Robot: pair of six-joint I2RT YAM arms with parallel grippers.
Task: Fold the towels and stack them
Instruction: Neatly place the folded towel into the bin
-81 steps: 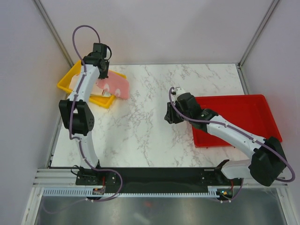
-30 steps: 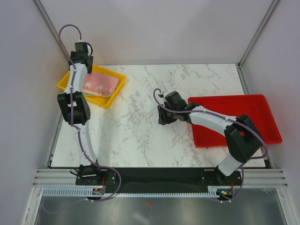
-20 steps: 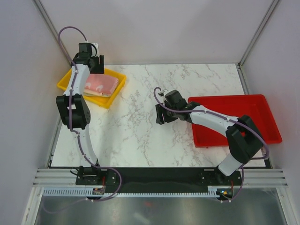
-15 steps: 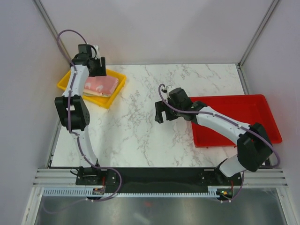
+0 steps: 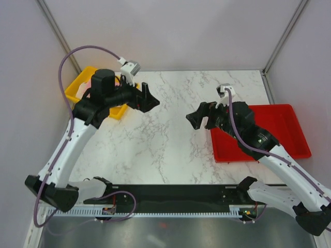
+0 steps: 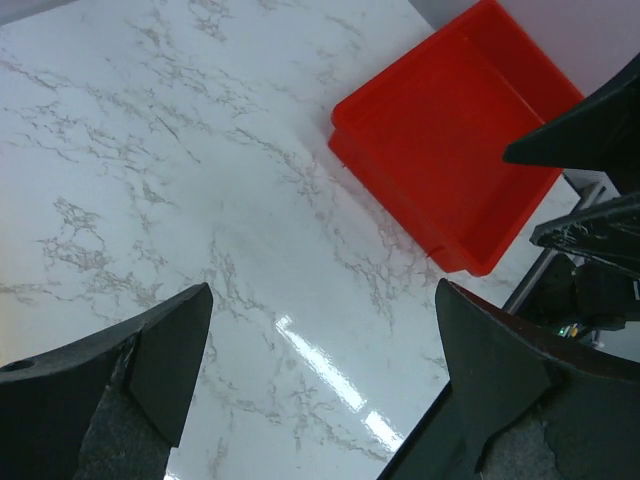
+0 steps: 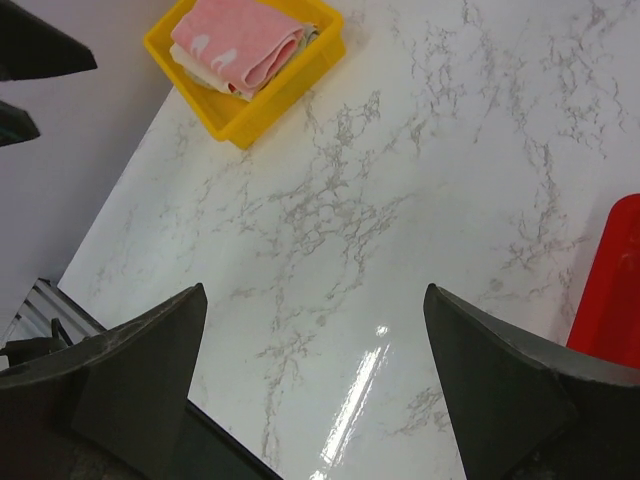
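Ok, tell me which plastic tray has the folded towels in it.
The yellow plastic tray at the far left: a folded pink towel tops the pile inside. The red plastic tray on the right shows only bare plastic.

Marble table (image 5: 165,134) w/ yellow tray (image 7: 290,95) & red tray (image 5: 282,121).

A pink towel (image 7: 240,40) printed with white shapes is shown over a cream towel (image 7: 197,62) in a yellow tray (image 7: 285,95). The table (image 7: 400,200) is patterned as white marble with grey veins, and the red tray (image 6: 450,160) is rendered plain.
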